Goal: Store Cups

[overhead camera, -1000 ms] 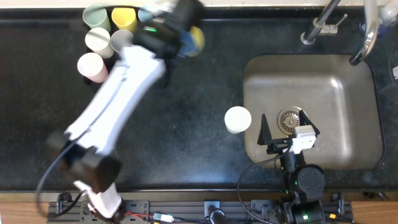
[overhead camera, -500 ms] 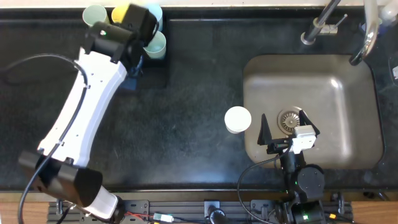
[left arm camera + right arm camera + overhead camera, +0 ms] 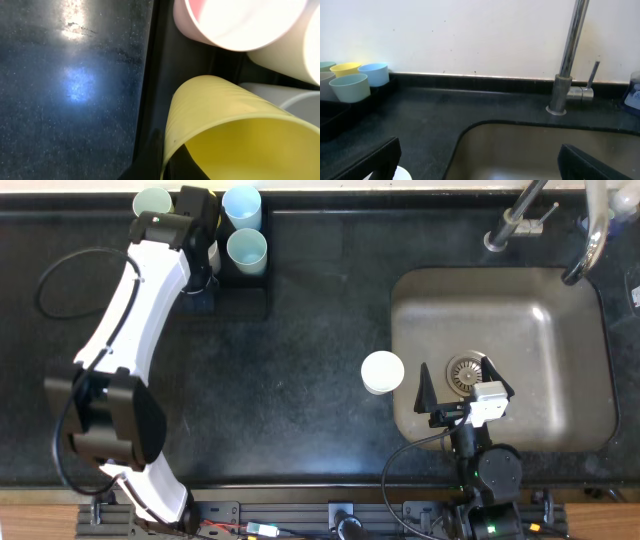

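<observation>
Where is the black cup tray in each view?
Top view: black cup tray in the upper left corner.
Left wrist view: its wall between countertop and yellow cup.
Right wrist view: tray beneath the blue cup, far from the faucet.
Shared landmark: the countertop.

Yellow cup [image 3: 220, 115]: tilted, mouth open to view, wall pinched at the rim
Left gripper [image 3: 167, 167]: one dark finger outside the wall, one inside
Pink cup [image 3: 240, 20]: just beside, cream cup [image 3: 295, 55] against it
White cup [image 3: 270, 92]: behind the yellow rim
Tray [image 3: 165, 65]: black, under the cups
Countertop [image 3: 75, 100]: dark, speckled, glare patch
</observation>
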